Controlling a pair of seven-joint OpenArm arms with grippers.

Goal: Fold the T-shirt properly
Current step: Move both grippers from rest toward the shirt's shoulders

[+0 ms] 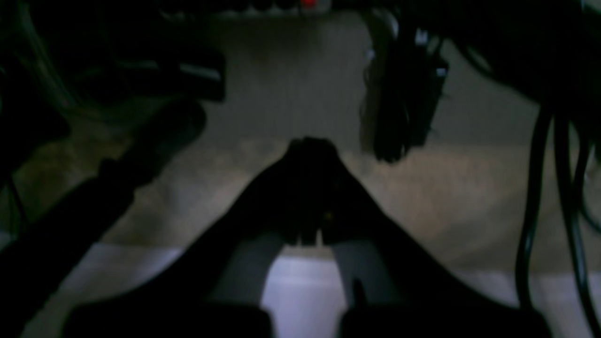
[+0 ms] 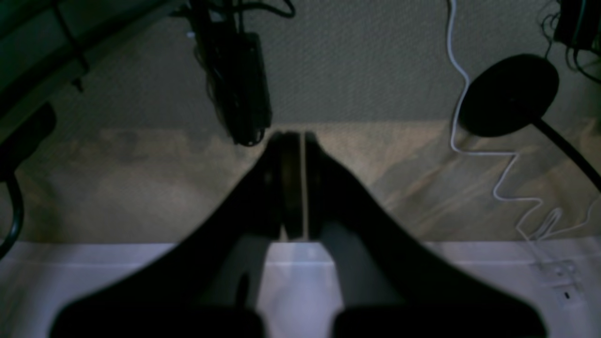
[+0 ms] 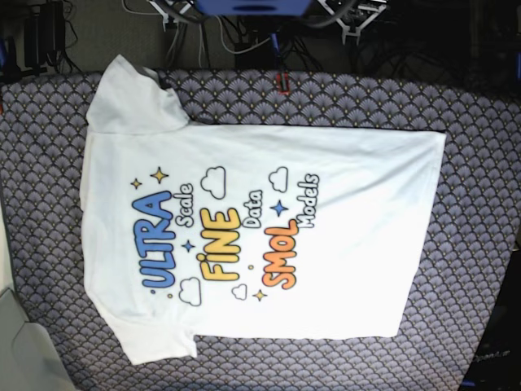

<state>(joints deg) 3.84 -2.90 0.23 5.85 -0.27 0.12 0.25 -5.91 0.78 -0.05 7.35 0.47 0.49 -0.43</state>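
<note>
White cotton fills the middle of the base view: the T-shirt (image 3: pixel 269 236) lies spread flat, print side up, on the surface (image 3: pixel 480 163), which is covered in a purple-grey fan-scale pattern. We see the garment turned sideways, its collar end toward nine o'clock and its straight hem toward three o'clock. One sleeve (image 3: pixel 134 102) points to eleven o'clock and reaches close to the far edge of the surface; the other sleeve (image 3: pixel 159 342) points to seven o'clock, near the bottom of the frame. The print (image 3: pixel 220 240) reads ULTRA, FINE and SMOL in blue, yellow and orange, with stars and clouds about it. Bare patterned cover shows as a wide band beyond the hem at three o'clock, a thinner strip along twelve o'clock, and another wide band at nine o'clock. Neither arm reaches over the shirt in this view. From the left wrist we see the left pincer (image 1: pixel 307 145) clenched with nothing in it, dark against a dim floor with cables (image 1: pixel 558 188) hanging at three o'clock. From the right wrist the right pincer (image 2: pixel 293 138) is likewise clenched and empty, with a round black base (image 2: pixel 509 94) and a white cord (image 2: pixel 474 141) at two o'clock.
</note>
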